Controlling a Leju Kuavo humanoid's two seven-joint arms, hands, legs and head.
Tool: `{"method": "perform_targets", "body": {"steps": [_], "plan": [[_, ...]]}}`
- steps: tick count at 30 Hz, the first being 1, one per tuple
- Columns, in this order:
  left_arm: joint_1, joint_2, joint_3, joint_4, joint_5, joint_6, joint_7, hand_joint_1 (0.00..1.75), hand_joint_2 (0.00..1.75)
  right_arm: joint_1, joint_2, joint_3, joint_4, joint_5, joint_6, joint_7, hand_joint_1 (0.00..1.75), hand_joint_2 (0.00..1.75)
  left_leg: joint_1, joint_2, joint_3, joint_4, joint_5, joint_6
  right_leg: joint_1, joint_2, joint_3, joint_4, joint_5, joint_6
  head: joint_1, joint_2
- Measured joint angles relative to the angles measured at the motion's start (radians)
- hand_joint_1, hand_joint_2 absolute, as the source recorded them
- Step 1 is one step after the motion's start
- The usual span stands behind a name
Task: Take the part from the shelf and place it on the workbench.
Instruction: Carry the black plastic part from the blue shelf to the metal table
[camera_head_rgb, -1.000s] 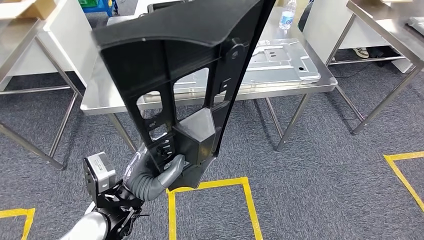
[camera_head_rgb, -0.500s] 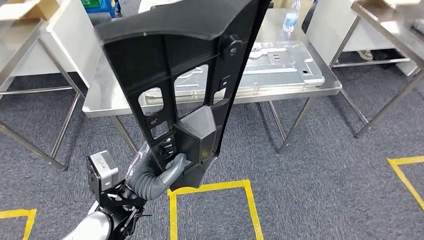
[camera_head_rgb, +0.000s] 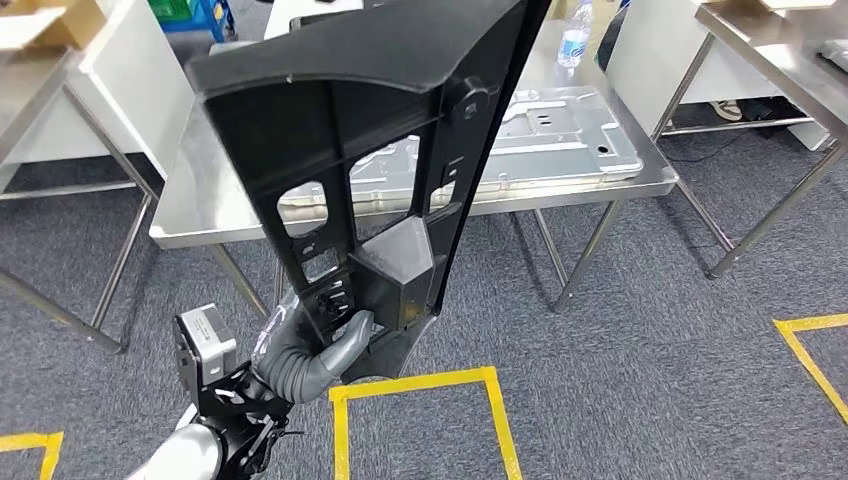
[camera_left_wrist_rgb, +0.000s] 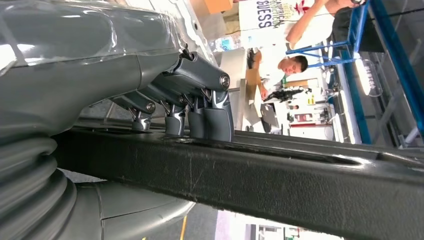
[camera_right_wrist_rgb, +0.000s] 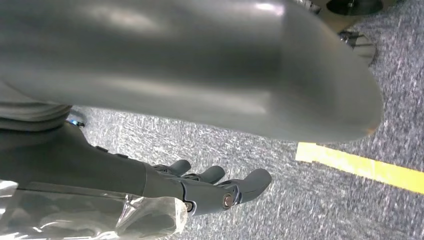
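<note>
One black part (camera_head_rgb: 370, 150) stood upright above the left hand (camera_head_rgb: 315, 350) — gripped at its lower end, workbench (camera_head_rgb: 200, 215) behind, right hand (camera_right_wrist_rgb: 200, 187) hung empty — fingers loosely extended.

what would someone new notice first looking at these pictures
The big black plastic part dominates the head view, held upright by the left hand, which grips its lower end. Behind it stands the steel workbench with a flat metal panel lying on top and a water bottle at its far edge. Yellow tape lines mark the grey carpet near the robot.
</note>
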Motion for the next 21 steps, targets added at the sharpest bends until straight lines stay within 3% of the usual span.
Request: {"method": "perform_targets", "body": {"steps": [4, 5, 7, 8, 9, 10, 11, 12, 14, 16, 19, 21], "plan": [[-0.001, -0.002, 0.0, 0.0, 0.0, 0.004, 0.0, 1.75, 1.75, -0.002, -0.001, 0.0, 0.0, 0.0, 0.0, 0.0, 0.0, 0.0, 0.004, -0.001, 0.017, -0.013, -0.006, 0.018, -0.003, -0.002, -0.007, 0.031, -0.024, 0.022, 0.001, 0.0], [-0.002, -0.002, 0.0, 0.0, 0.0, 0.004, 0.0, 1.75, 1.75, -0.003, -0.002, 0.0, 0.0, 0.0, 0.0, 0.0, 0.0, 0.0, 0.006, 0.0, 0.024, -0.015, -0.009, 0.023, -0.005, -0.003, -0.029, 0.078, -0.044, 0.028, 0.002, 0.0], [-0.002, -0.004, 0.0, 0.0, 0.0, 0.005, -0.001, 1.75, 1.75, -0.002, -0.001, 0.0, 0.0, 0.0, 0.0, 0.0, 0.0, 0.0, 0.007, 0.001, 0.032, -0.016, -0.017, 0.03, -0.009, -0.003, -0.11, 0.222, -0.099, 0.037, 0.003, 0.0], [-0.001, -0.004, 0.0, 0.0, 0.0, 0.005, -0.001, 1.75, 1.75, -0.001, -0.001, 0.0, 0.0, 0.0, 0.0, 0.0, 0.0, 0.0, 0.007, 0.0, 0.035, -0.015, -0.021, 0.031, -0.011, -0.003, -0.153, 0.287, -0.116, 0.04, 0.004, 0.0], [0.0, -0.004, 0.0, 0.0, 0.0, 0.005, -0.001, 1.75, 1.75, 0.0, -0.001, 0.0, 0.0, 0.0, 0.0, 0.0, 0.0, 0.0, 0.008, -0.001, 0.04, -0.015, -0.025, 0.03, -0.013, -0.003, -0.18, 0.317, -0.112, 0.043, 0.004, 0.0], [0.001, -0.004, 0.0, 0.001, 0.0, 0.006, 0.0, 1.75, 1.75, 0.0, -0.001, 0.0, 0.0, 0.001, 0.0, 0.0, 0.0, 0.0, 0.008, -0.003, 0.047, -0.015, -0.031, 0.029, -0.014, -0.003, -0.185, 0.305, -0.084, 0.044, 0.004, 0.0], [0.002, -0.004, 0.0, 0.001, 0.001, 0.006, 0.0, 1.75, 1.75, 0.001, -0.001, 0.0, 0.0, 0.001, 0.0, 0.0, 0.0, 0.0, 0.009, -0.004, 0.056, -0.015, -0.037, 0.027, -0.016, -0.004, -0.166, 0.247, -0.037, 0.044, 0.004, 0.0], [0.002, -0.004, -0.001, 0.001, 0.001, 0.006, 0.0, 1.75, 1.75, 0.001, -0.001, 0.0, 0.0, 0.001, 0.0, 0.0, 0.0, 0.0, 0.01, -0.005, 0.066, -0.015, -0.045, 0.023, -0.017, -0.004, -0.133, 0.163, 0.013, 0.044, 0.004, 0.0], [0.0, -0.004, -0.001, 0.001, 0.001, 0.006, 0.0, 1.75, 1.75, 0.0, -0.001, 0.0, 0.0, 0.003, -0.001, 0.0, 0.0, 0.0, 0.007, -0.006, 0.078, -0.015, -0.059, 0.013, -0.014, -0.005, -0.076, 0.034, 0.065, 0.037, 0.004, 0.0], [-0.001, -0.005, -0.001, 0.002, 0.001, 0.006, 0.0, 1.75, 1.75, -0.001, 0.0, 0.0, 0.0, 0.004, -0.001, -0.001, 0.0, 0.0, 0.004, -0.005, 0.08, -0.017, -0.067, 0.002, -0.009, -0.005, -0.062, 0.007, 0.06, 0.026, 0.003, 0.0], [-0.003, -0.005, 0.0, 0.002, 0.001, 0.006, 0.0, 1.75, 1.75, 0.001, 0.002, 0.0, 0.0, 0.005, -0.001, -0.001, 0.0, 0.0, 0.006, -0.002, 0.08, 0.0, -0.087, -0.014, -0.014, -0.004, -0.052, 0.001, 0.053, 0.006, 0.001, 0.0], [-0.005, -0.005, 0.0, 0.002, 0.001, 0.006, 0.0, 1.75, 1.75, 0.001, 0.003, 0.0, 0.0, 0.006, -0.002, -0.002, 0.0, 0.0, 0.008, 0.0, 0.026, 0.109, -0.134, -0.023, -0.018, -0.004, -0.04, -0.003, 0.046, -0.005, -0.001, 0.0]]}}
